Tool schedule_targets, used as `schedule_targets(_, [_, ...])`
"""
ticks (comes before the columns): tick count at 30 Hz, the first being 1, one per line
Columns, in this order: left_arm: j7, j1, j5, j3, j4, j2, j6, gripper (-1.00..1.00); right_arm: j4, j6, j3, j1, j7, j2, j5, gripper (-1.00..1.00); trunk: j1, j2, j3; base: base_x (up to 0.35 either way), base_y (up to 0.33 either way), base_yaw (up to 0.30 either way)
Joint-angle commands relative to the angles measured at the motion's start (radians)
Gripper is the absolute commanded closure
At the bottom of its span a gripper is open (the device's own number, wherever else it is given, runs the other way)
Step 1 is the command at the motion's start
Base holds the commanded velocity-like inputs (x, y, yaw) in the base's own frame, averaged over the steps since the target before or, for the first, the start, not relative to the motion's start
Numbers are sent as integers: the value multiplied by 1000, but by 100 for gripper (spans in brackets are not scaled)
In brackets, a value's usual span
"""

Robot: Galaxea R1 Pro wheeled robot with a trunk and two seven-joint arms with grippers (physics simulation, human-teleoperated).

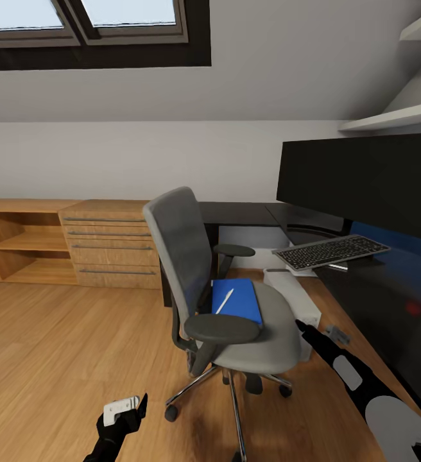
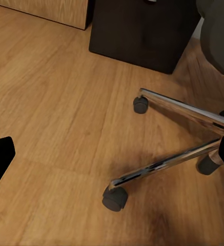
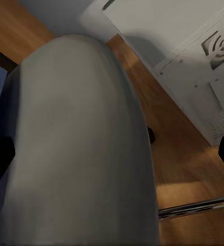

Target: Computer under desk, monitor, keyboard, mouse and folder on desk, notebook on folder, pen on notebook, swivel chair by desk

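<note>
The grey swivel chair (image 1: 236,321) stands on the wood floor beside the black desk (image 1: 371,295). The blue folder (image 1: 239,301) lies on its seat, with the whitish pen (image 1: 224,300) on top. On the desk, the black keyboard (image 1: 331,251) lies in front of the wide black monitor (image 1: 364,183). The light grey computer (image 1: 297,298) sits under the desk edge. My right gripper (image 1: 302,327) is open at the seat's right rim (image 3: 81,143), near the computer (image 3: 194,46). Open and low, my left gripper (image 1: 137,405) hangs over the floor by the chair's chrome base (image 2: 183,115). The notebook and mouse are out of view.
Low wooden shelving (image 1: 24,244) and a wooden drawer unit (image 1: 111,247) line the back wall at left. A skylight (image 1: 88,25) is overhead and white wall shelves (image 1: 396,115) hang at upper right. Bare wood floor (image 1: 63,359) spreads left of the chair.
</note>
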Motion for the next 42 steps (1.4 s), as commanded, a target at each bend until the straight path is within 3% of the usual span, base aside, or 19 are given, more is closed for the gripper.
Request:
schedule_targets(1, [-6,-1,11,-2,1,1,-3,-100,-1,13,-7,0,5,1,-8,-100,0,0,-1,0,0,0])
schedule_targets(17, [-5,-1,10,-2,1,0,-1,-100,0,33,-8,0,6,1,-9,-100,0,0,-18,0,0,42])
schedule_targets(42, [-5,-1,12,-2,1,1,0,-100,25,33,-10,0,7,-5,-7,-100,0,0,-20,0,0,4])
